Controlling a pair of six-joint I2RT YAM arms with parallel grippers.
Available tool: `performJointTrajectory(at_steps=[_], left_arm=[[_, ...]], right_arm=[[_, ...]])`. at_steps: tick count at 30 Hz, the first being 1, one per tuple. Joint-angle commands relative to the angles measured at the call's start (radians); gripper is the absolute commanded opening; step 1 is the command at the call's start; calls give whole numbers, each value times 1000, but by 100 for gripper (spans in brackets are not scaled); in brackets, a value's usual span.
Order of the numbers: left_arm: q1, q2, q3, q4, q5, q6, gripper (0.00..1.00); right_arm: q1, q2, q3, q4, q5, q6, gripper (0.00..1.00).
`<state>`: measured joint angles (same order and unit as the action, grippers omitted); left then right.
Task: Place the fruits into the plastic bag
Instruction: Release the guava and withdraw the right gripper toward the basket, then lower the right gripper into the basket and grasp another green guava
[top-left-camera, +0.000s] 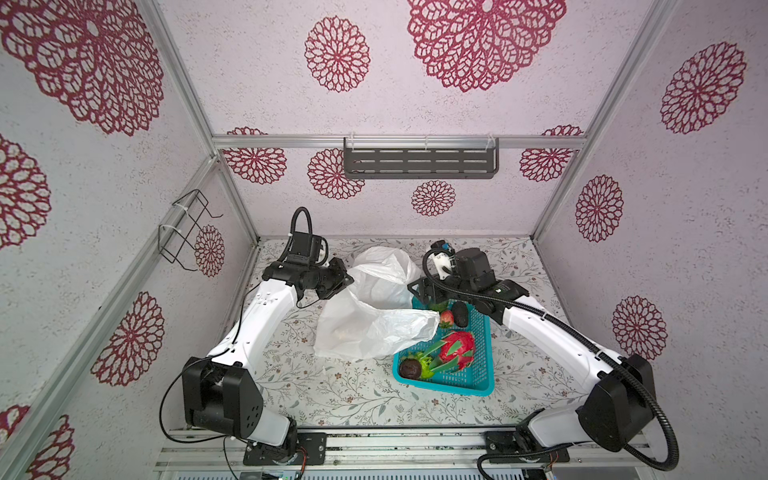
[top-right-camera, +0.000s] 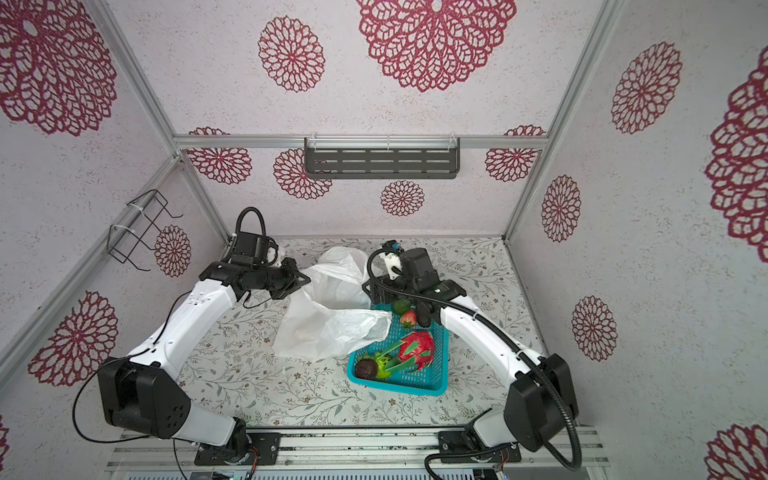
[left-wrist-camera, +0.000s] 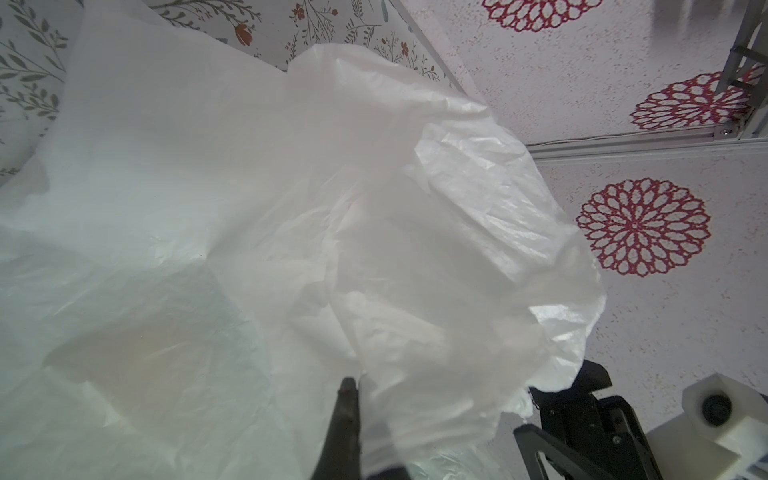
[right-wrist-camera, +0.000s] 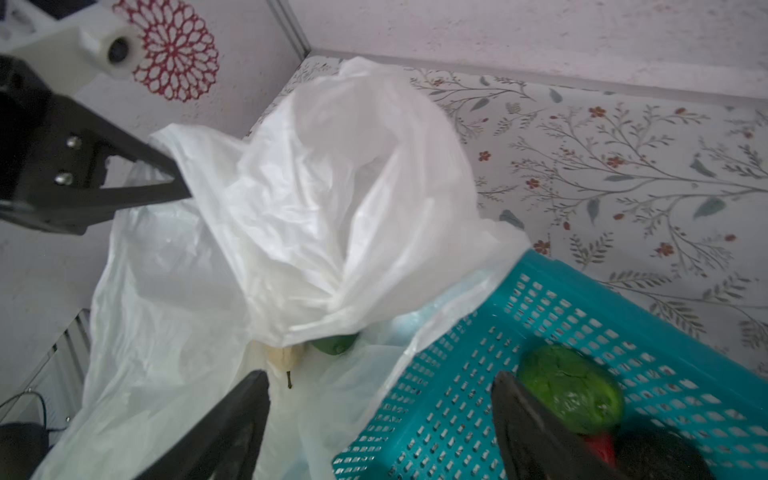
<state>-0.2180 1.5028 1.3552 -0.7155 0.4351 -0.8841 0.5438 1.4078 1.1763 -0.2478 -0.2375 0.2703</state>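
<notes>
While the left gripper (right-wrist-camera: 183, 183) is pinched tight on a fold of the plastic bag (top-left-camera: 374, 328), holding that side up off the table (top-left-camera: 332, 395) to the left of the basket (top-left-camera: 478, 384), the right gripper (right-wrist-camera: 380, 415) hangs over the basket's far left corner with its jaws spread wide and nothing between them. The bag lies just left of the basket, and its loose edge is draped over the basket's left rim. A raised flap of the bag sags over its mouth. The flap half hides a small green fruit (right-wrist-camera: 334, 344) and a pale fruit (right-wrist-camera: 284, 358) lying inside, just beyond the basket's corner. In the basket, the dragon fruit (top-left-camera: 457, 351) sits at the middle and a brown fruit (top-left-camera: 409, 369) at the near left corner. A strawberry (top-left-camera: 446, 318), a dark avocado (top-left-camera: 460, 313) and a bright green fruit (right-wrist-camera: 569, 386) crowd the far end, partly under the right arm (top-left-camera: 540, 332).
</notes>
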Motion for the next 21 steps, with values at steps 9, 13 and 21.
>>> performJointTrajectory(at_steps=[9,13,21], left_arm=[[-3,0,-16,24,-5,-4,0],[-3,0,-22,27,-5,-5,0],[-6,-1,-28,28,-7,-7,0]], right_arm=[[-117,28,-118,25,247,159,87],[-122,136,-97,19,212,149,85],[-125,291,-47,51,169,146,82]])
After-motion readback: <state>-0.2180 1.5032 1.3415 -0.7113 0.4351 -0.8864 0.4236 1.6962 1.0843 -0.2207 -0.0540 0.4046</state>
